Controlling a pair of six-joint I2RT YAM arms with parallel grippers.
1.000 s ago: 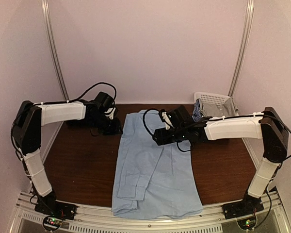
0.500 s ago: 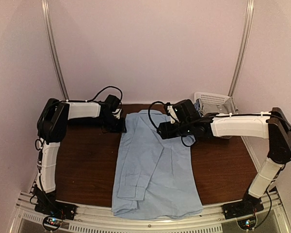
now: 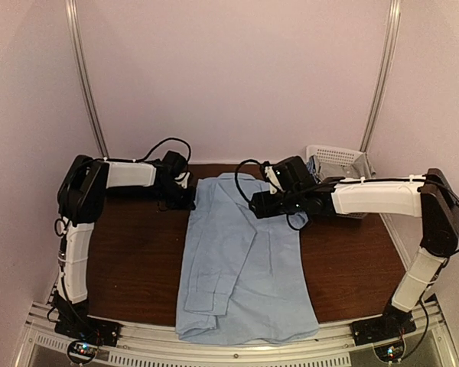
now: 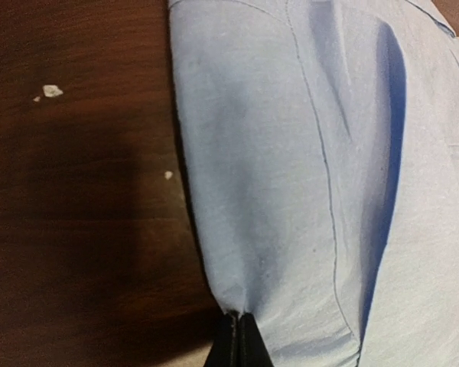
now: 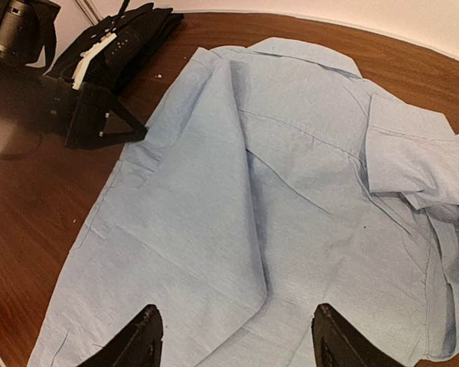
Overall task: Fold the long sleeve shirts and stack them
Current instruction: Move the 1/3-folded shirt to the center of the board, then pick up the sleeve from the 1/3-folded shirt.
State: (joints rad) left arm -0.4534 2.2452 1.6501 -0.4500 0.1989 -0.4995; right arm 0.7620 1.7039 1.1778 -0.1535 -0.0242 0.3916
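Note:
One of the long sleeve shirts, the light blue one [image 3: 245, 260], lies flat on the dark wooden table [image 3: 130, 260] with its left side and sleeve folded inward. My left gripper [image 3: 190, 202] sits at the shirt's far left edge, low on the table. The left wrist view shows its jaws pressed together [image 4: 239, 317], pinching the hem of the blue cloth [image 4: 291, 153]. My right gripper [image 3: 258, 206] hovers over the shirt's upper right part. Its fingers stand wide apart [image 5: 236, 312] above the blue fabric [image 5: 275, 191], holding nothing.
A white lattice basket [image 3: 338, 157] stands at the back right corner with grey and blue patterned cloth [image 3: 320, 173] in it. Metal rails run up the back wall. Bare table shows on both sides of the shirt.
The left arm reached across to the shirt's far left edge and its jaws closed on the cloth. The right arm shifted slightly farther back and stayed open.

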